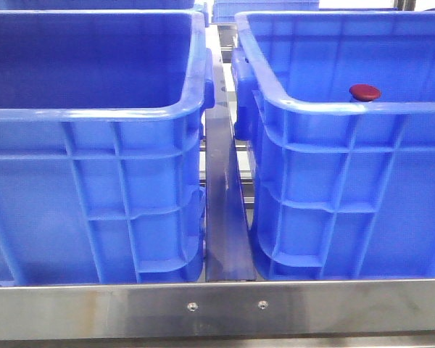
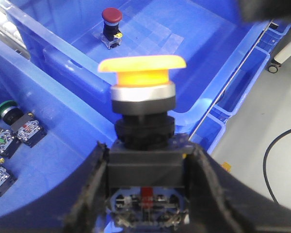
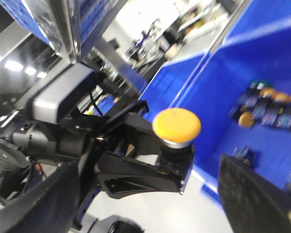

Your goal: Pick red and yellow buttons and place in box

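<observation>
In the left wrist view my left gripper (image 2: 146, 158) is shut on the black base of the yellow button (image 2: 142, 68), holding it upright in the air over the rim between the two crates. The red button (image 2: 111, 17) stands on the floor of the box (image 2: 184, 43) beyond it. The front view shows the red button's cap (image 1: 365, 92) just above the near rim of the lighter blue box (image 1: 333, 109) on the right, with no gripper in sight. My right gripper (image 3: 145, 204) is open and empty, looking at the yellow button (image 3: 176, 125) held in the left gripper (image 3: 172, 167).
The darker blue crate (image 1: 94, 116) sits left of the box, with a metal rail (image 1: 223, 203) in the gap between them. It holds several other push buttons (image 2: 12, 133), among them green-capped ones. A steel bar (image 1: 217, 308) runs along the front edge.
</observation>
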